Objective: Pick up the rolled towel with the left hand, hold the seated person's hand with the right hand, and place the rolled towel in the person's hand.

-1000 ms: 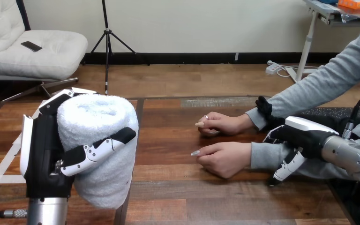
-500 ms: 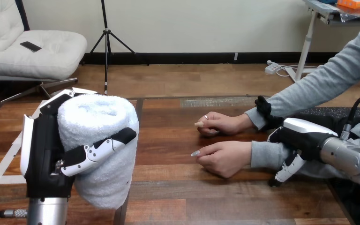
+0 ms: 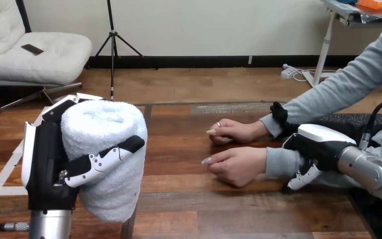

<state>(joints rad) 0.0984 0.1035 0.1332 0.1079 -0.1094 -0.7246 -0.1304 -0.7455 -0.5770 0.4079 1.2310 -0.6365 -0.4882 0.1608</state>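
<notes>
Where the wooden table reaches its near left corner, a thick white rolled towel is held roughly upright over it. The towel is fluffy, and its spiral end faces up. The left hand clasps it from the left side. Black-and-white fingers wrap across the towel's front and the palm hides its left flank. The towel's lower end hangs below the fingers. Toward the table's right edge, the person's nearer hand rests on the wood, loosely curled, with the person's farther hand just behind it. The right hand lies over the nearer hand's grey-sleeved wrist; whether it grips the wrist cannot be told.
</notes>
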